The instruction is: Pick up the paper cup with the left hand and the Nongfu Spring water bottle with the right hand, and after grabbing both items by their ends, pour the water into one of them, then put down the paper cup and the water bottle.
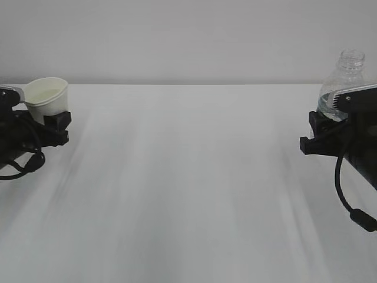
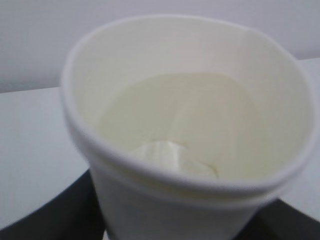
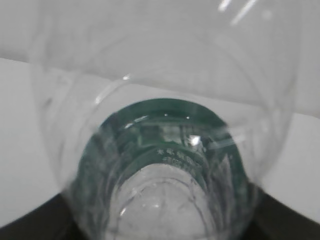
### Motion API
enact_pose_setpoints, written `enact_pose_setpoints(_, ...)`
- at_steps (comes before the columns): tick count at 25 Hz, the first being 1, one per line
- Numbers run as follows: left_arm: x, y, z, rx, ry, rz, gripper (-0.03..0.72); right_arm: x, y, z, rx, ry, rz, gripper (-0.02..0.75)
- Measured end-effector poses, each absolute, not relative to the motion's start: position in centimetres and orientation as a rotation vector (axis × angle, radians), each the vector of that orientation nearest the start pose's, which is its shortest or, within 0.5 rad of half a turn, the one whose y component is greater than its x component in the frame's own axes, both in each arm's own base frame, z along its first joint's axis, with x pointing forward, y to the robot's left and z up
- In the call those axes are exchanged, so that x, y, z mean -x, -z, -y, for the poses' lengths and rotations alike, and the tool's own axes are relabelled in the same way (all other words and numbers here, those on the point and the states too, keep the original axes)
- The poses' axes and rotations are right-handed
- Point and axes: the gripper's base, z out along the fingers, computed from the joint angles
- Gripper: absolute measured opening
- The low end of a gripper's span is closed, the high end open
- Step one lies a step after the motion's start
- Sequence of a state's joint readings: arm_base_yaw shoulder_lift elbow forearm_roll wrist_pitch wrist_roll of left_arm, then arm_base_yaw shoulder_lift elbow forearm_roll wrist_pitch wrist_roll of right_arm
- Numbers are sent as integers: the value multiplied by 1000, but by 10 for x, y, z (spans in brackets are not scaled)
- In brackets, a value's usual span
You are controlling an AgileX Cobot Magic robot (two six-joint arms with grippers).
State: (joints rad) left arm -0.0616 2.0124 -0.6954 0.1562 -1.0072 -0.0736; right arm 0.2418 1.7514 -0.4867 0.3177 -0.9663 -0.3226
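Note:
At the far left, my left gripper [image 1: 52, 122] is shut on the lower part of the paper cup [image 1: 47, 97], which is tilted with its mouth up and toward the camera. The left wrist view is filled by the cream cup [image 2: 190, 125], and black fingers [image 2: 45, 215] show at both lower corners. I cannot tell whether it holds water. At the far right, my right gripper [image 1: 323, 127] is shut on the Nongfu Spring water bottle [image 1: 344, 76], which stands upright and uncapped. The right wrist view looks down through the clear bottle [image 3: 165, 165] at its green label band, with water [image 3: 160, 200] low inside.
A white table [image 1: 188, 188] spreads between the two arms, with a pale wall behind it. Black cables hang under each gripper, the right one [image 1: 347, 194] looping down over the table.

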Motion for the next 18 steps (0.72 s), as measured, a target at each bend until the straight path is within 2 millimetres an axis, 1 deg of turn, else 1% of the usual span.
enact_pose_setpoints(3,-347,-103,26,-137,143,-1807,449,-288,-150,-47,157,160,-1794,438)
enact_pose_setpoints(6,-347,-90,22,-126,141,-1828,449,-288,-150,-47,157,160,-1794,437)
enact_pose_setpoints(11,-347,-80,21,-117,146,-1812,449,-288,-150,-47,157,160,-1796,437)
enact_pose_setpoints(16,-344,-61,21,-114,150,-1861,449,-288,-150,-47,157,160,-1796,438)
enact_pose_setpoints(18,-343,-56,21,-114,151,-1874,449,-288,-150,-47,157,160,-1798,437)
